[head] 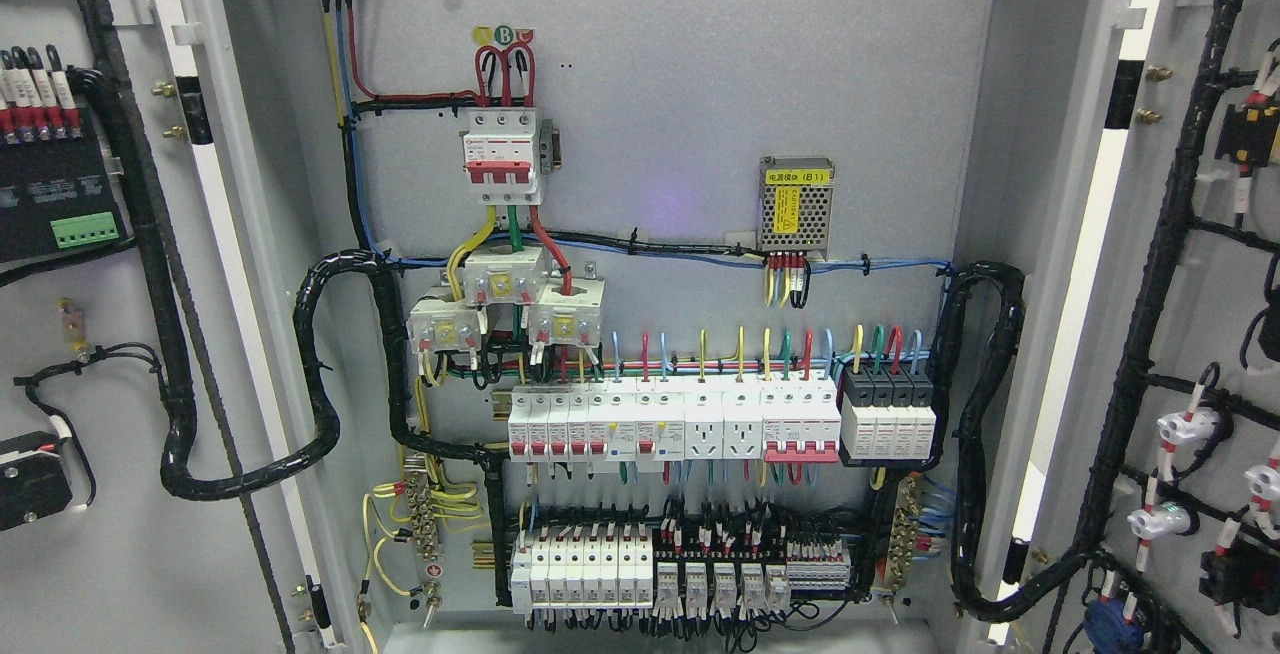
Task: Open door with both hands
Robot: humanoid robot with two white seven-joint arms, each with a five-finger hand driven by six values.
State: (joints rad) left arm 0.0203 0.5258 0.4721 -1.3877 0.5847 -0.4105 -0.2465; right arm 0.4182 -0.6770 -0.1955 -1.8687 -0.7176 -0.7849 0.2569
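On either side of the cabinet interior, the left door and right door stand swung wide, hinge edges upright. Neither robot hand shows, so their grasp, and which is nearer, cannot be told.

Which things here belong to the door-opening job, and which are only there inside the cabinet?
Job:
left door, swung open
right door, swung open
No robot hand is in view.

Only there:
red breaker
power supply
breaker row
terminal row
black cable bundles
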